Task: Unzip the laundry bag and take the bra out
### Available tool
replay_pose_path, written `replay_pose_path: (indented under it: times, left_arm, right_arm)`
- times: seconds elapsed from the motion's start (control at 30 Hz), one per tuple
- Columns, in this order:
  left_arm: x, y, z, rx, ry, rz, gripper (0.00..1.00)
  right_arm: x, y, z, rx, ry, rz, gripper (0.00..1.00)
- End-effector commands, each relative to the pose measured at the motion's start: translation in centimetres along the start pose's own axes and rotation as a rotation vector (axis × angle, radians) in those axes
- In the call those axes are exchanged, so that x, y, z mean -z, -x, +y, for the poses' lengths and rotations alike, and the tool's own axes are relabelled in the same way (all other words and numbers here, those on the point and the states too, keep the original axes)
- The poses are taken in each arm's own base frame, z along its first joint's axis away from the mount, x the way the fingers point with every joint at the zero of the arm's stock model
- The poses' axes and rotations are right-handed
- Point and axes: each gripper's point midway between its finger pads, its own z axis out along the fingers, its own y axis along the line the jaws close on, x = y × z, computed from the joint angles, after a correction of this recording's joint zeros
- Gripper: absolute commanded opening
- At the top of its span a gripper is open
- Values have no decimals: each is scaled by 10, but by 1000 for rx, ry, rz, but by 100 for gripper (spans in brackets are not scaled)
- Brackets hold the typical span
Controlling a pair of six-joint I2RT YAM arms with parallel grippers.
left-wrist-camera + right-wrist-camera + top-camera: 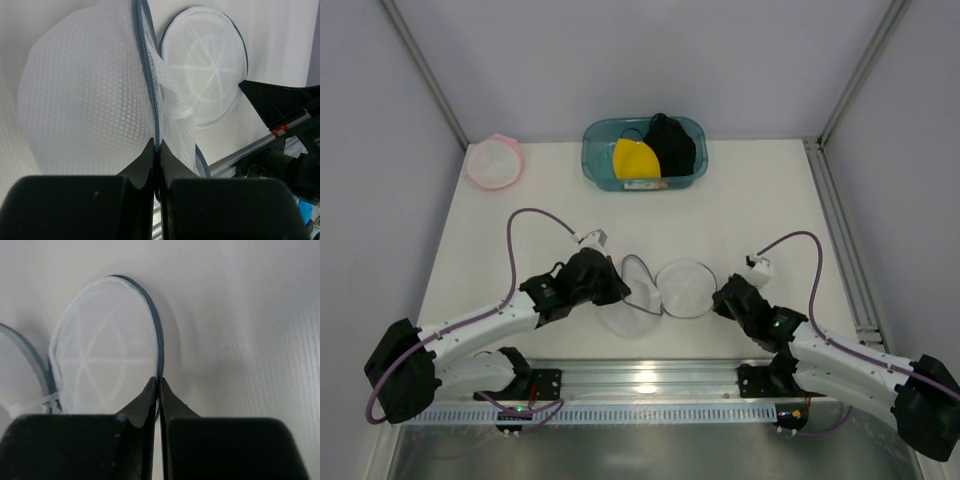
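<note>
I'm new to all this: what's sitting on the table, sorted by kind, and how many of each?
Round mesh bags: 2 (blue-rimmed laundry bag, pink-rimmed bag)
Bins: 1 (teal bin)
Cloth items in the bin: 2 (yellow item, black item)
Total: 5

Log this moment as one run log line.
left tool: shut on bag zip edge | right tool: shut on bag rim | bag: open, two halves side by side
</note>
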Motion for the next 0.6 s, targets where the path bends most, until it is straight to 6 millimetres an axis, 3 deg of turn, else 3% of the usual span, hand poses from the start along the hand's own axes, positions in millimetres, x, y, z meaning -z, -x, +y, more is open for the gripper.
replay_pose_path:
  times: [0.0,0.13,0.2,0.33,0.4,0.47,0.57]
  left_arm:
    - [3,13,-19,-8,-54,-35,0]
    - [5,17,-21,-6,-61,-52,0]
    - [7,19,-22,-5,-68,-63,0]
    - [11,26,-29,6,-94,-89,0]
    - [13,28,-33,13,-108,-99,0]
    - [14,31,-36,19,-117,-110,12]
    - [20,39,-39,35,-134,-149,50]
  right_arm:
    - [22,25,48,110,233,-66,4]
    - [57,47,95,189,461,-120,4]
    - [69,51,110,241,545,-133,4]
    - [88,46,147,362,713,-85,4]
    - [83,37,154,416,726,-37,4]
    - [96,30,174,482,840,-1,4]
    - [103,21,193,552,933,45,4]
